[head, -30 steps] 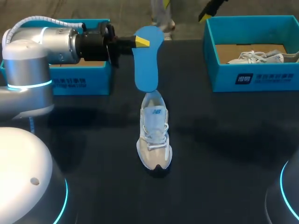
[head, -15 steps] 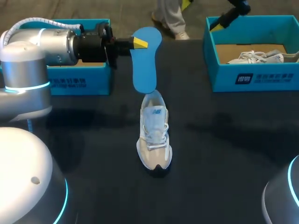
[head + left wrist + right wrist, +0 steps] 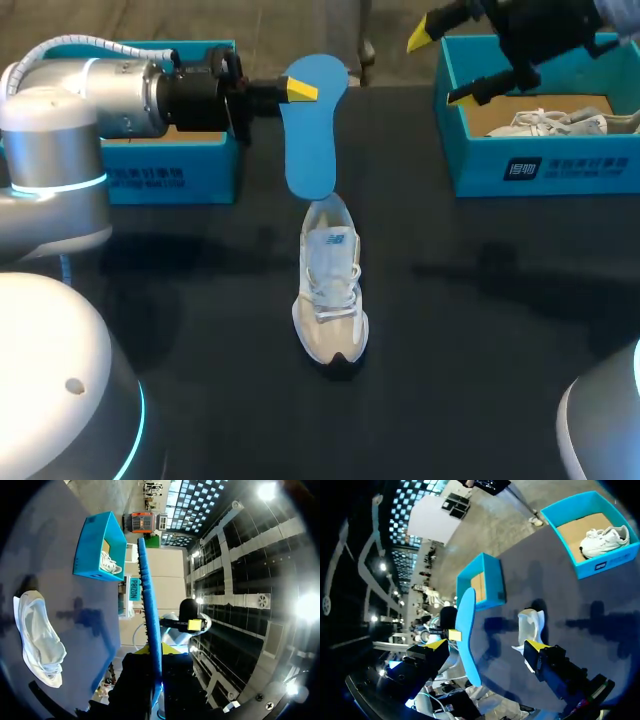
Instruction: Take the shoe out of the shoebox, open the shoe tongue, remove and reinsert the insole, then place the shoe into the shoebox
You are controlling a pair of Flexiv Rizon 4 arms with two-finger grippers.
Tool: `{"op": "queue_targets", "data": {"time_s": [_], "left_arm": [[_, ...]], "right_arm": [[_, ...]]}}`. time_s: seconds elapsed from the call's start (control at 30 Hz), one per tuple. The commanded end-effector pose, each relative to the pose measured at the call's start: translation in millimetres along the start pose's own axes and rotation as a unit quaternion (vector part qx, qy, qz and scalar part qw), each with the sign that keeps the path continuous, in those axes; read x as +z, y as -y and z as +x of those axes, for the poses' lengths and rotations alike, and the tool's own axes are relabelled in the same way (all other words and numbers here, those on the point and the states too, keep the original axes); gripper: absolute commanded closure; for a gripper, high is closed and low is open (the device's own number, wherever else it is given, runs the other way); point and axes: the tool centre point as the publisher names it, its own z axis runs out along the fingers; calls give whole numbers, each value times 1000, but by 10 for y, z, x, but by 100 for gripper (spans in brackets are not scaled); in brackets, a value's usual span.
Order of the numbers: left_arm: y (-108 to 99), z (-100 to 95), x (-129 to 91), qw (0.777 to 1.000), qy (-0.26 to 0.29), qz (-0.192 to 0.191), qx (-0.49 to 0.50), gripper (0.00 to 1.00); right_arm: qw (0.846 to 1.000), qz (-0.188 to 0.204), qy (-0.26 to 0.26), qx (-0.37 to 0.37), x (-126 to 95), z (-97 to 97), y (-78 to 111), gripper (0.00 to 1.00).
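Note:
A white and grey shoe stands on the dark table, toe toward me, its tongue pulled up. Above its heel hangs the blue insole, upright, with my left gripper shut on its upper part from the left. In the left wrist view the insole shows edge-on between the fingers, the shoe off to one side. My right gripper hovers open at the back-left corner of the right shoebox, holding nothing. The right wrist view shows the insole and shoe ahead of its open gripper.
An empty blue shoebox stands at the back left, behind my left arm. The right shoebox holds a second white shoe. Bare dark table lies all around the standing shoe.
My right arm has come further into view at the back right, its open gripper now by the right shoebox's corner. The left gripper and insole have barely shifted.

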Motion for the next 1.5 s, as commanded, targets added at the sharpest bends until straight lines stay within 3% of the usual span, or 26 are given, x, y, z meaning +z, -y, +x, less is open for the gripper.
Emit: {"op": "queue_targets", "data": {"time_s": [0.03,0.23,0.43,1.23,1.37,1.5], "left_arm": [[-6,4,-7,1000,2,-1,0,100],[-8,5,-6,1000,4,-2,-1,100],[-9,17,11,1000,5,-4,0,100],[3,27,24,1000,6,-22,13,100],[-11,12,21,996,15,-36,82,100],[0,-33,21,976,24,-37,214,100]], "right_arm": [[959,-14,-282,-14,50,-80,42,0],[951,-10,-305,-57,109,-63,30,0],[947,6,-316,-55,188,-100,-12,0],[959,57,-271,-62,292,-110,42,0],[959,57,-271,-62,292,-110,42,0],[959,57,-271,-62,292,-110,42,0]]}}
